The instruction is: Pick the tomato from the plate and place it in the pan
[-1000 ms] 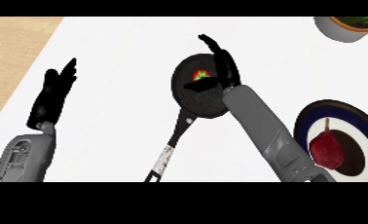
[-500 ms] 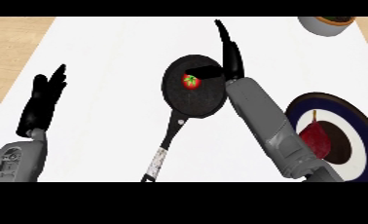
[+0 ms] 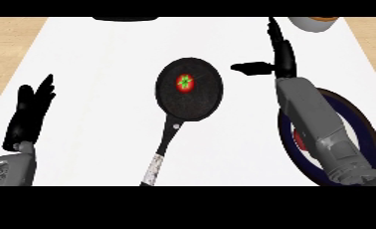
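Since the tomato (image 3: 185, 82) is seen in the pan (image 3: 189, 95), left of the nearer right hand (image 3: 280, 56), nothing is held; fingers are straight.

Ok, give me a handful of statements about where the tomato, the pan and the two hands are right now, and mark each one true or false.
1. The tomato lies inside the pan. True.
2. The right hand is curled round the tomato. False: its fingers are straight and it is clear of the pan, to the pan's right.
3. The pan's handle points toward the view's lower edge. True.
4. The left hand rests on the pan's handle. False: it is open near the view's left edge, apart from the pan.
5. The plate lies left of the pan. False: it is at the right, partly hidden under the right forearm.
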Available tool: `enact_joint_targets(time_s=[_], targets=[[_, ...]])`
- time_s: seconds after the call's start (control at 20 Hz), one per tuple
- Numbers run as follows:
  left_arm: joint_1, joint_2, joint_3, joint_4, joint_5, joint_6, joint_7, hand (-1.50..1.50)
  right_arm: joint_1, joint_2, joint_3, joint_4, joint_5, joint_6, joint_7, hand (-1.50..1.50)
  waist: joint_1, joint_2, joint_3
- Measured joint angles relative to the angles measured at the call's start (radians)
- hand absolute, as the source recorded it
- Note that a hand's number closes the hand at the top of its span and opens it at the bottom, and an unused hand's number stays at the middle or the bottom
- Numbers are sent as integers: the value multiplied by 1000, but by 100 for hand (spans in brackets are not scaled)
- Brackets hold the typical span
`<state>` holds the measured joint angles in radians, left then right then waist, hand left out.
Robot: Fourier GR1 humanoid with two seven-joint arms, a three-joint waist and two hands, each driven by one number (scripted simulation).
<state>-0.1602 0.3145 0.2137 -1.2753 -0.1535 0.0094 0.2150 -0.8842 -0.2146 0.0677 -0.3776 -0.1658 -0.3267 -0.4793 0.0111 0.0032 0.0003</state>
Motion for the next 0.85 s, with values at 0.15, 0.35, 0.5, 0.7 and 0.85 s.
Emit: enact_joint_targets(time_s=[0.15,0.35,0.5,0.7,0.85], targets=[[5,5,13,5,5,-1,1,0,58,-86,-12,-41,-13,108,-8,-150,-10,-3,0],[13,-5,8,-13,2,3,9,0,126,-182,-31,-81,-21,230,-19,-150,-12,-4,0],[19,-17,-1,-24,-8,11,14,0,175,-244,-44,-121,-23,306,-21,-150,-12,-4,0],[31,-16,-2,-55,-9,4,30,0,216,-337,-73,-114,-22,411,-51,-150,-9,-3,0],[16,-13,4,-30,-11,2,16,0,243,-381,-92,-111,-13,468,-82,-150,-8,-2,0]])
